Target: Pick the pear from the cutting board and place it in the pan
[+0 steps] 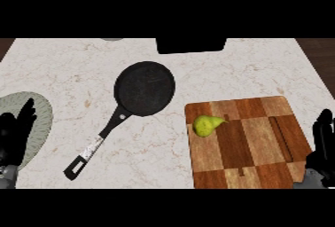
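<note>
Both hands stand open with fingers pointing up and hold nothing. The right hand [322, 141] rests at the right edge of the frame, just beside the right side of the cutting board [252, 146], and the left hand [16, 129] rests at the left edge, in front of a pale patterned plate [40, 110].

The pear [207, 125] lies on its side in the upper left part of the cutting board, close to the board's left edge, its narrow end pointing right. Bare wood spreads to its right and below it, so the fruit is open on every side.

Up and to the left of the board, apart from it, sits the pan [145, 88], dark and with nothing in it. Its handle [91, 153] runs down towards the lower left of the frame. A strip of bare counter [65, 66] separates the pan's rim from the board's upper left corner. At the top edge, a dark block [191, 45] sits behind the pan.
</note>
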`<action>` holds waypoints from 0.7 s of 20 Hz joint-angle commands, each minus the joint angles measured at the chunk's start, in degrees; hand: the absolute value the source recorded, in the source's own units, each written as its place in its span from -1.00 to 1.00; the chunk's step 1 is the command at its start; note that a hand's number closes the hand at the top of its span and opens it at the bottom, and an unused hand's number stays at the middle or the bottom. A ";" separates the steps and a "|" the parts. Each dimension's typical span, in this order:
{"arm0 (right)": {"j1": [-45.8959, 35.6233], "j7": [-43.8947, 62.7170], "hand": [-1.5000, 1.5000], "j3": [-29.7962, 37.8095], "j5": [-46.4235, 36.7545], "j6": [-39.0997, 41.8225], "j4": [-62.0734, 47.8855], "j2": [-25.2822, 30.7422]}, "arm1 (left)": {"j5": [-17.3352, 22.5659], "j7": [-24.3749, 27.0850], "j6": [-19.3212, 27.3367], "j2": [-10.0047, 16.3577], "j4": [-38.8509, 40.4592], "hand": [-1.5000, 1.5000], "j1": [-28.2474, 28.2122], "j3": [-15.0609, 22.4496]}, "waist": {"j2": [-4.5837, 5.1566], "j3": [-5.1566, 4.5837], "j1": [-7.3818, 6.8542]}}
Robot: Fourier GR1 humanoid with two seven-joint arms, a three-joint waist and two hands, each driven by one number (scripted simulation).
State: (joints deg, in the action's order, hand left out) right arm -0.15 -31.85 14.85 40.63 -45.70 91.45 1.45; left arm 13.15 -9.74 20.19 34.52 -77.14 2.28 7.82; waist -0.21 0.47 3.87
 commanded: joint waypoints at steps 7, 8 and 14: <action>19.86 -16.40 -1.00 -27.62 6.78 -21.52 16.88 -1.43 | 1.07 -1.00 -4.11 1.27 0.82 0.00 0.94 -0.72 | -0.36 -0.59 -2.21; 21.96 -15.24 -1.00 -30.12 4.90 -23.34 16.64 -1.43 | 0.36 -0.01 -4.05 0.69 2.05 0.00 0.77 -0.30 | -0.13 -0.62 -2.44; 27.96 2.47 -1.00 -42.05 -1.56 -30.50 18.30 14.40 | -0.99 -2.06 -3.02 -1.07 2.10 0.00 4.05 1.31 | 0.67 -0.93 -4.56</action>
State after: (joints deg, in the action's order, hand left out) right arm 23.82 -35.28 -19.34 41.33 -66.73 107.32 7.66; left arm 12.60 -11.30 17.25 33.74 -75.40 5.29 8.82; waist 0.08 -0.25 0.47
